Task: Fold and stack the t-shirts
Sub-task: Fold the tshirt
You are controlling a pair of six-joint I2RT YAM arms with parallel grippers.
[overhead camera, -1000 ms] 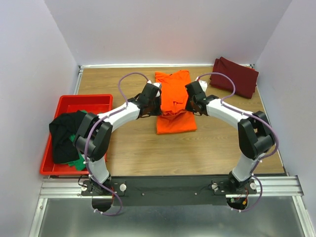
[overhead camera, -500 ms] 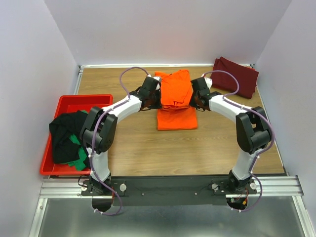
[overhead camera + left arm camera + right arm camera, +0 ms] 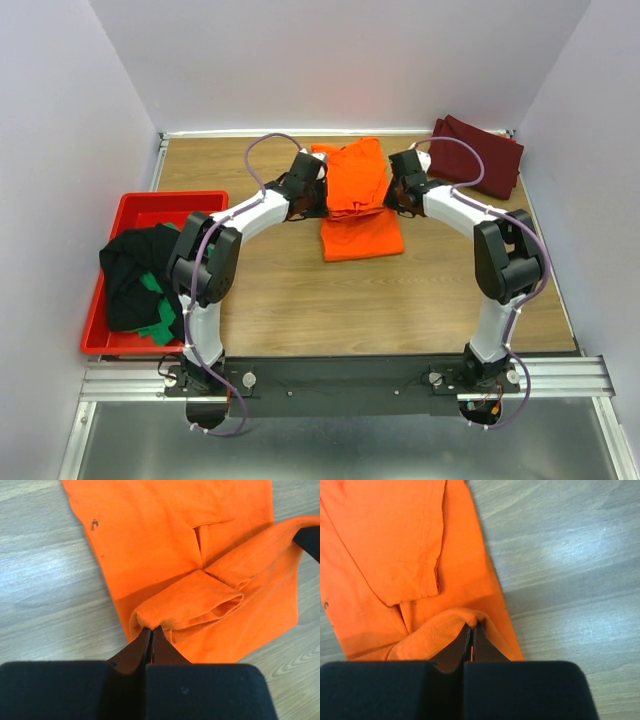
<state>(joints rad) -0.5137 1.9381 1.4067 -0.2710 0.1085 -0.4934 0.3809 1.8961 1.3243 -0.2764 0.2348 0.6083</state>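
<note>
The orange t-shirt [image 3: 357,200] lies on the wooden table, its near end lifted and doubled back over the rest. My left gripper [image 3: 322,196] is shut on the left corner of that lifted hem [image 3: 150,622]. On the other side my right gripper [image 3: 391,192] is shut on the right corner [image 3: 472,620]. Both hold the cloth a little above the lower layer [image 3: 160,535]. A folded maroon t-shirt [image 3: 477,154] rests at the far right corner. Crumpled black [image 3: 130,270] and green [image 3: 155,325] t-shirts fill the red bin [image 3: 185,203] on the left.
White walls close in the table [image 3: 300,300] on three sides. The red bin stands against the left edge. Purple cables [image 3: 262,150] arc over both arms. A metal rail [image 3: 350,375] with the arm bases runs along the near edge.
Both grippers have carried the orange shirt's near hem away from me, over the lower layer, toward the back of the table. The fold has grown shorter.
</note>
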